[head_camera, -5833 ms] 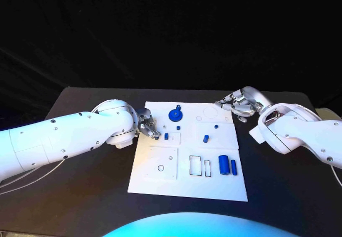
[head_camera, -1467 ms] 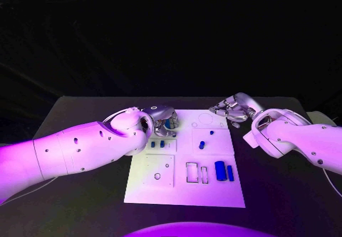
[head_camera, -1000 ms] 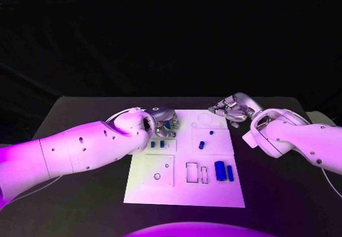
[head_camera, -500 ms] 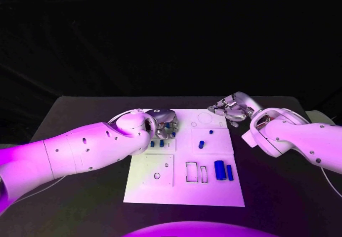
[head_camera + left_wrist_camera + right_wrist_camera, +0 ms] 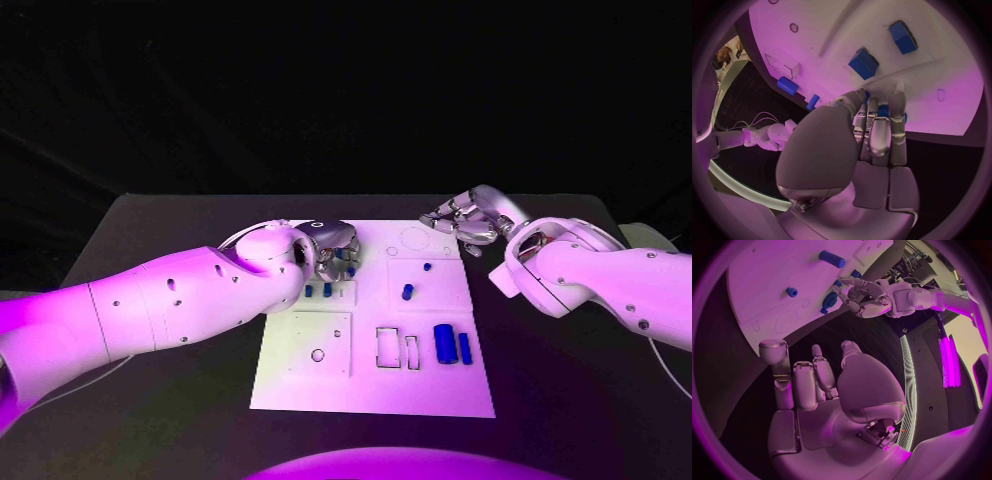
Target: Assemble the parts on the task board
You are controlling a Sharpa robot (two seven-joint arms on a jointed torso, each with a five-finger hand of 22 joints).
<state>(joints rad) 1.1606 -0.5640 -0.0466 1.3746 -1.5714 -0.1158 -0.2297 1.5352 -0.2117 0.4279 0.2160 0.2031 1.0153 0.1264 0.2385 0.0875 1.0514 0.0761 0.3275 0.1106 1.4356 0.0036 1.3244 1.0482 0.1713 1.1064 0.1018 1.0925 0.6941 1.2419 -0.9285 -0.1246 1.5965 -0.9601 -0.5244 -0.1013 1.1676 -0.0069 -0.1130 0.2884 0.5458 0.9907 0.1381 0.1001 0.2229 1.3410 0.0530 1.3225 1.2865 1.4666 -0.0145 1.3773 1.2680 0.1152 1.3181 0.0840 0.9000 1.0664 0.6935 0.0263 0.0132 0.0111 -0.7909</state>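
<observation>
We see the task board (image 5: 378, 395) lying flat in the middle of the black table (image 5: 159, 390), with blue parts spread over it. At its far left corner a round blue part (image 5: 829, 300) sits under the fingertips of our left hand (image 5: 332, 250); in the right wrist view the fingers (image 5: 856, 295) of that hand reach down around it, and in the left wrist view a bit of blue shows between the fingertips (image 5: 895, 107). The fingers are drawn close together there, touching or nearly touching the part, but we cannot tell whether they actually grip it.

Just beyond those fingertips, toward the board's middle, two small blue blocks (image 5: 317, 291) stand side by side in a recess. Farther along lie a short blue peg (image 5: 408, 292) and a tiny blue stud (image 5: 430, 268). Well away from the left fingers, near the board's right edge, a thick blue cylinder (image 5: 446, 344) lies beside a slimmer blue bar (image 5: 466, 348), next to two outlined rectangular slots (image 5: 400, 349).

Our right hand (image 5: 469, 219) hovers over the table just off the board's far right corner. Its fingers (image 5: 786, 375) are loosely curled and apart, holding nothing, with no part near them.
</observation>
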